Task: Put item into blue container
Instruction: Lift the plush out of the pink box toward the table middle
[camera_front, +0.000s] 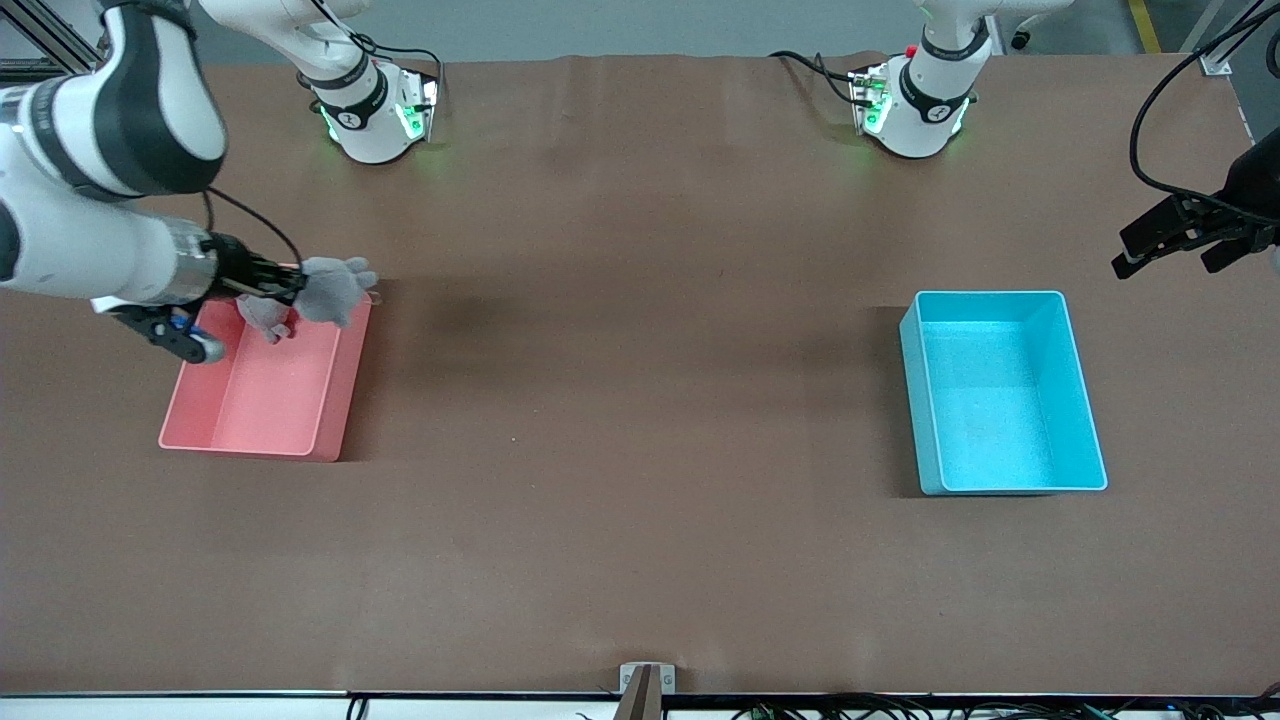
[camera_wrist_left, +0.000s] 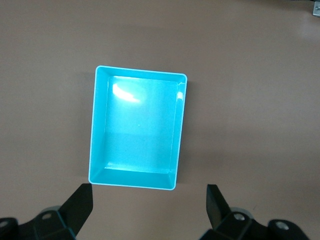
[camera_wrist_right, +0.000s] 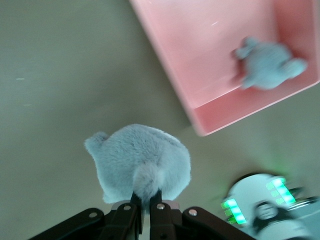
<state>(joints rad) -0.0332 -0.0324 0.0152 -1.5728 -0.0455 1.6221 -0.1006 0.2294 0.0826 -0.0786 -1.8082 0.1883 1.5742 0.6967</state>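
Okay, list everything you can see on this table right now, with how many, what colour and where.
Blue container: one, bright cyan, open top, nothing inside, toward the left arm's end of the table.
Pink bin: one, toward the right arm's end.
Plush toys: two, grey; one held up by the right gripper, one lying in the pink bin.
Table: one, brown cover.
Left gripper: open, waiting above the table beside the blue container.
Right gripper: shut on a plush toy, over the pink bin's edge.
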